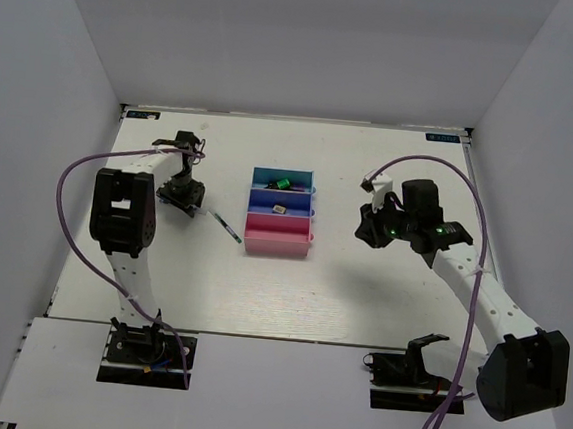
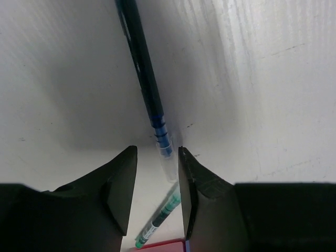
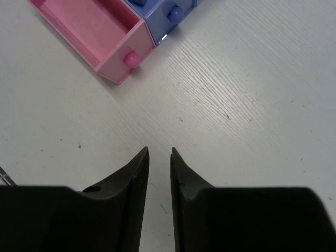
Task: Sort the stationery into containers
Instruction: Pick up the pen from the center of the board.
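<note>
The left gripper [image 2: 157, 151] has its jaws apart, with the clear end of a thin bluish pen [image 2: 148, 94] between the tips; whether either tip touches it cannot be told. The pen has a dark barrel and blue bands, and its far end is cut off. Lower in the gap lies a slim green-printed pen [image 2: 159, 218], its lettering unreadable. They lie on the table [image 1: 340, 290] left of the pink tray [image 1: 277, 240]. A small green piece [image 1: 281, 184] sits in the teal tray [image 1: 265, 176], a tiny tan cube [image 1: 280, 210] in the blue tray [image 1: 264, 200]. The right gripper [image 3: 159, 151], jaws narrowly apart and empty, is right of the trays. The corner stickers [image 1: 444, 138] are too small to read.
</note>
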`<action>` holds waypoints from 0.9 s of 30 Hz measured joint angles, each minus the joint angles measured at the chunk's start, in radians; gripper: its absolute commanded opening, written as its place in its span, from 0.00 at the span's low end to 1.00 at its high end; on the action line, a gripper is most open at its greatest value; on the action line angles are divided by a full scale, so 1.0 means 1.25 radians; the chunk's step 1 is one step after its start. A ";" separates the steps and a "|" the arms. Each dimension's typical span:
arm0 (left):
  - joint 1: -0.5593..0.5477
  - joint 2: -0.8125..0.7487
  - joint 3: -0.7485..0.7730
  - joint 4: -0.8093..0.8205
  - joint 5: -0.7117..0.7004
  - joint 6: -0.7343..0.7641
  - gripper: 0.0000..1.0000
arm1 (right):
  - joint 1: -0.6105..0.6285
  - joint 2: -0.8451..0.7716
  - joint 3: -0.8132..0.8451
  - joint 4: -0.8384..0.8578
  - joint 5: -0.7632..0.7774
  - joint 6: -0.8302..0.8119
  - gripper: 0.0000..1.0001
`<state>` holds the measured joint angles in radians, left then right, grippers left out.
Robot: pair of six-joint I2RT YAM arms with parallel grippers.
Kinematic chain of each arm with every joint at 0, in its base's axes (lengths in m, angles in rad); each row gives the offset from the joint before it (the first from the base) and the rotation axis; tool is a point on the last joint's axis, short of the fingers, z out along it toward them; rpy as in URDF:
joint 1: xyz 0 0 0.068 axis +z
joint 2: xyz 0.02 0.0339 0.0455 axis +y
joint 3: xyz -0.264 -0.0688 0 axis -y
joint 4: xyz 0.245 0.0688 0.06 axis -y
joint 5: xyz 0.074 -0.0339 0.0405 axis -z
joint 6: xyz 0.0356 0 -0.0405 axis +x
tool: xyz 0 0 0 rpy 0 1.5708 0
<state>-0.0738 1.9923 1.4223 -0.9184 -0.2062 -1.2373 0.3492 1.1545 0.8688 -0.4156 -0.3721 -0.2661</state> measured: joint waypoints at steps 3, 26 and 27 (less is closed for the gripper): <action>0.000 0.009 0.001 -0.008 -0.001 -0.003 0.43 | -0.007 -0.003 0.000 0.000 -0.001 0.000 0.26; -0.094 -0.289 -0.153 0.063 0.023 0.171 0.00 | -0.038 -0.013 -0.006 0.001 -0.041 0.001 0.26; -0.118 -0.322 -0.156 0.072 0.023 0.176 0.00 | -0.038 -0.013 -0.008 0.001 -0.042 0.001 0.26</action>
<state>-0.2218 1.5894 1.2278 -0.8288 -0.1768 -1.0168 0.3019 1.1385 0.8589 -0.4145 -0.4244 -0.2649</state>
